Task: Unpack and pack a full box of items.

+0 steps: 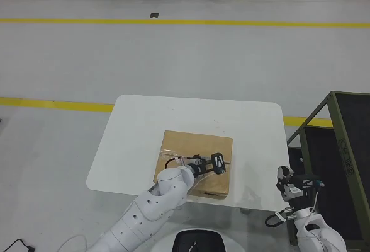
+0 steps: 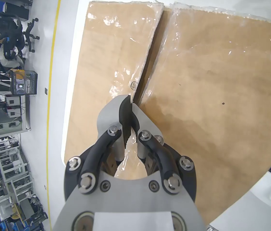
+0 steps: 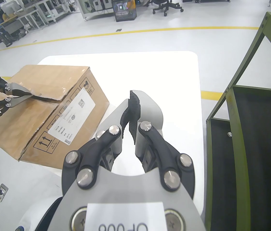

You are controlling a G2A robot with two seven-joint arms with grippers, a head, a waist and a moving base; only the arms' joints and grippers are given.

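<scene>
A brown cardboard box (image 1: 191, 148) (image 2: 210, 78) (image 3: 36, 123) lies on the white table (image 1: 172, 116), near its front edge. Its two top flaps are down, with a narrow dark seam (image 2: 153, 49) between them and torn clear tape along both edges. My left gripper (image 1: 218, 164) (image 2: 129, 100) (image 3: 30, 95) is shut, its tips resting at the seam on the box top. My right gripper (image 1: 281, 172) (image 3: 133, 97) is shut and holds nothing; it hangs beside the table's right front corner, apart from the box. What is inside the box is hidden.
A dark green metal rack (image 1: 352, 157) (image 3: 243, 126) stands close to the table's right side, near my right arm. The table's far half (image 3: 150, 68) is bare white surface. A white label (image 3: 71, 115) is stuck on the box side.
</scene>
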